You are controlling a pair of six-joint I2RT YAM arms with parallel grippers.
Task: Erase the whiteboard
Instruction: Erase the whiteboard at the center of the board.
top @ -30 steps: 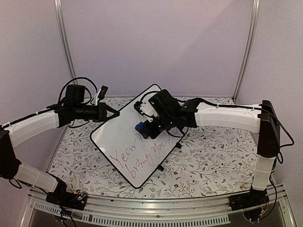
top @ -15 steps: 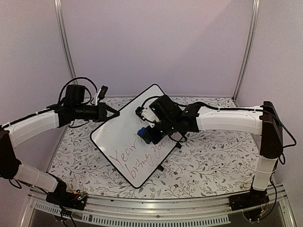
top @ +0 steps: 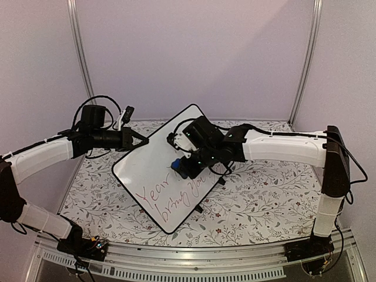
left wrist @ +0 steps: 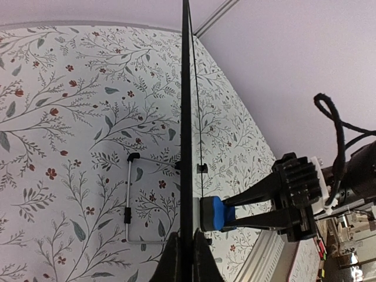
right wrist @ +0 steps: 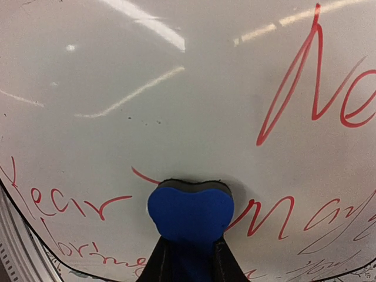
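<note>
The whiteboard [top: 154,160] stands tilted on the table, white with a thin black rim and red handwriting on its lower half. My left gripper [top: 143,140] is shut on the board's upper left rim [left wrist: 186,117], seen edge-on in the left wrist view. My right gripper [top: 183,166] is shut on a blue eraser [top: 175,162] and presses its dark felt face flat against the board. In the right wrist view the eraser [right wrist: 190,211] sits among red letters on the board [right wrist: 176,88]. In the left wrist view the eraser [left wrist: 212,213] touches the board's face.
The table [top: 264,200] has a floral cloth. The board's wire stand [left wrist: 130,200] and a black foot [top: 200,208] rest on it. Purple walls and metal posts [top: 305,59] enclose the back. A metal rail [top: 176,258] runs along the near edge.
My right gripper has moved the eraser slightly down along the board and is still moving. My left gripper and the board have not moved.
</note>
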